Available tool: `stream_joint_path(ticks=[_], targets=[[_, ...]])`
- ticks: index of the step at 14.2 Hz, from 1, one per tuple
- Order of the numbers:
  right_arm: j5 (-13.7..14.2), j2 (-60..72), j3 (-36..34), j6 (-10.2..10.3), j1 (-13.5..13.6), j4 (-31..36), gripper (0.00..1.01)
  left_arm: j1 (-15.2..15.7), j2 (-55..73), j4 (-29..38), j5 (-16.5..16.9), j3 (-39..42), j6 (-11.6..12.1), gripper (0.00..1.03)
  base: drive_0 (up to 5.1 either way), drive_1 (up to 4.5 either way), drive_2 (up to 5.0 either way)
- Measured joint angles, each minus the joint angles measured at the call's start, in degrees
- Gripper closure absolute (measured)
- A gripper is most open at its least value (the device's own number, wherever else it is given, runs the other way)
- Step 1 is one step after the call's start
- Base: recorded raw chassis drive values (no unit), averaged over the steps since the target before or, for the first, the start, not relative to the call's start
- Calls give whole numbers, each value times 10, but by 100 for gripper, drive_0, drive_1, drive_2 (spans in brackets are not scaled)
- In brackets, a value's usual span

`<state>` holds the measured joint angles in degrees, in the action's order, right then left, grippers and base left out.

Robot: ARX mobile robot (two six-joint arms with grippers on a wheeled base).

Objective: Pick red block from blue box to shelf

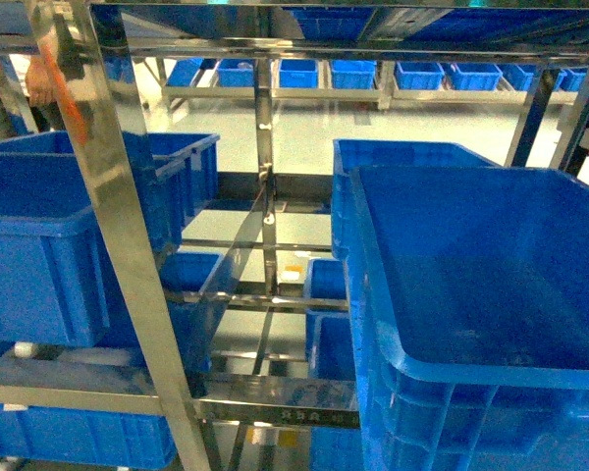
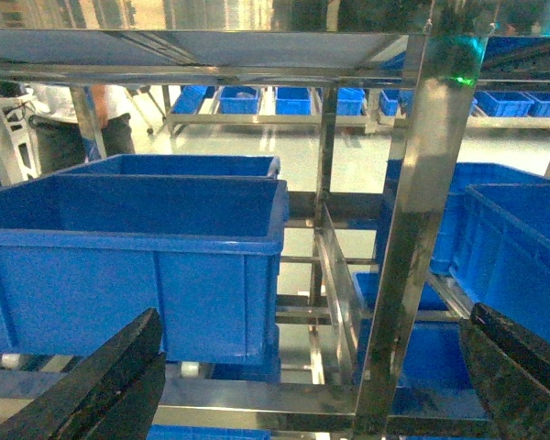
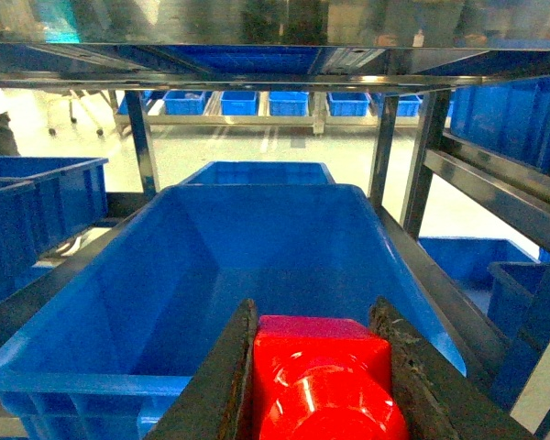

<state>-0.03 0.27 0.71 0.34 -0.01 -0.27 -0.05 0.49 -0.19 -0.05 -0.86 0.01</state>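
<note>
The red block [image 3: 321, 380], glossy with a round stud facing the camera, fills the bottom of the right wrist view. My right gripper [image 3: 315, 321] is shut on it, one dark finger on each side. It hangs over the near rim of a dark blue crate [image 3: 257, 266] that stands on the shelf [image 3: 422, 165]. My left gripper [image 2: 313, 316] is open with nothing between its fingers [image 2: 92, 385], facing the shelf upright [image 2: 403, 257]. The shiny steel shelf [image 1: 128, 255] fills the head view, where neither gripper shows. Blue boxes are in view.
Dark blue ribbed crates sit on the shelf tiers: a large one at right [image 1: 491, 285], another at left [image 1: 39, 235], more below and on racks behind. A crate [image 2: 137, 266] faces the left gripper. A person [image 2: 73, 119] stands behind at left.
</note>
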Motion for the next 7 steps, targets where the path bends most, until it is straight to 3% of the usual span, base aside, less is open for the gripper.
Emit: stream_joint_path(ticks=[3, 6, 7], targets=[[0, 0, 0, 0, 0, 0, 73, 0, 0, 0, 0, 0, 0, 5, 0, 0, 0], [93, 106, 42, -52, 46, -86, 73, 0, 0, 0, 0, 0, 0, 5, 0, 0, 0], [85, 159, 52, -56, 36, -57, 73, 0, 0, 0, 0, 0, 0, 5, 0, 0, 0]])
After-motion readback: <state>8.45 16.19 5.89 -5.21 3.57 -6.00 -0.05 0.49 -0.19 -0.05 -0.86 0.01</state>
